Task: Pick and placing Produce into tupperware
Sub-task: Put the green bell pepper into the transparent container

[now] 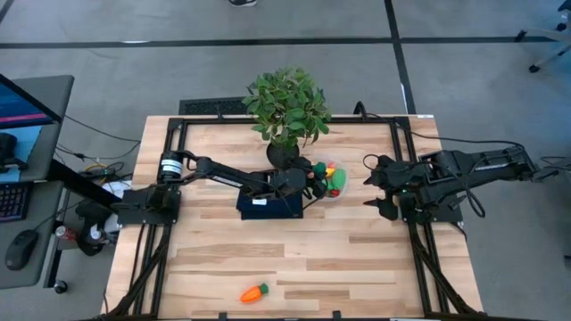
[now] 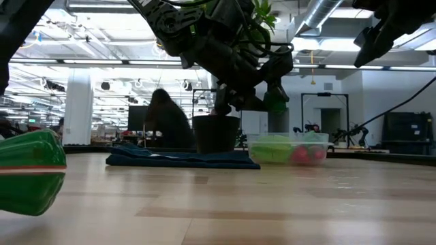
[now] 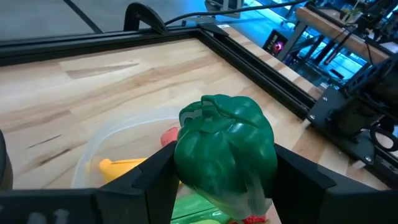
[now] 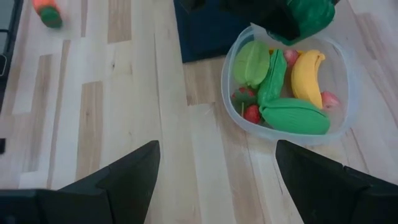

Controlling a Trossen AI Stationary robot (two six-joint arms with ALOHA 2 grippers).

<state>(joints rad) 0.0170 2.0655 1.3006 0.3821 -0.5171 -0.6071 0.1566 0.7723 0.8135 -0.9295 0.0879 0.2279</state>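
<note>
The clear round tupperware stands right of the plant pot and holds a yellow banana, green pieces and red berries. My left gripper hovers over its near-left rim, shut on a dark green pepper-like piece. In the low view that piece hangs clear above the tupperware. An orange carrot with a green top lies on its side near the table's near edge. My right gripper is open, raised right of the tupperware, touching nothing. My left gripper pinches the green pepper-like piece by its two opposite sides between the two fingers. The fingers slant downward from the table's left. The piece is lifted clear, above the tupperware's contents.
A leafy potted plant stands left of the tupperware. A dark blue rectangle with a white label lies under the left arm's forearm. Dark frame rails run along the table's sides. Bare wood stretches across the near half of the table.
</note>
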